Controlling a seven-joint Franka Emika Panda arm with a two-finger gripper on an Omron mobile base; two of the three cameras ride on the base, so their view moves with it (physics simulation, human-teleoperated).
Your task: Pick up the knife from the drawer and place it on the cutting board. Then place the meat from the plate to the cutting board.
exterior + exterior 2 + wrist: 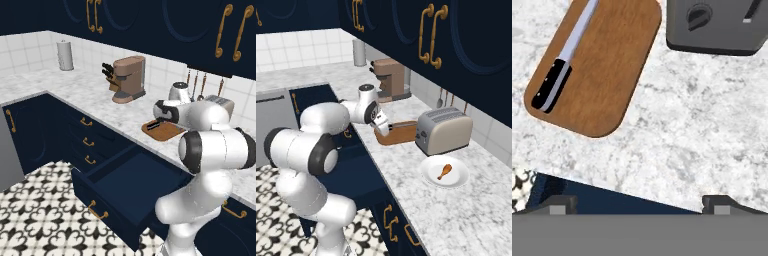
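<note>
Looking down past my spread jaws, I see the drawer [135,192] pulled out, the board [597,65] on the counter [687,145] carrying the knife [562,65] well ahead of the gripper [639,202], and the toaster beside the board.

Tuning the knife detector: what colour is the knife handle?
Black, with a silver blade; the knife lies on the brown cutting board, clearest in the hand view.

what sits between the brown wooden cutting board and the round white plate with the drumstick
The silver toaster stands between the brown wooden cutting board and the round white plate, which holds the orange-brown drumstick. The right base view shows it best.
</note>
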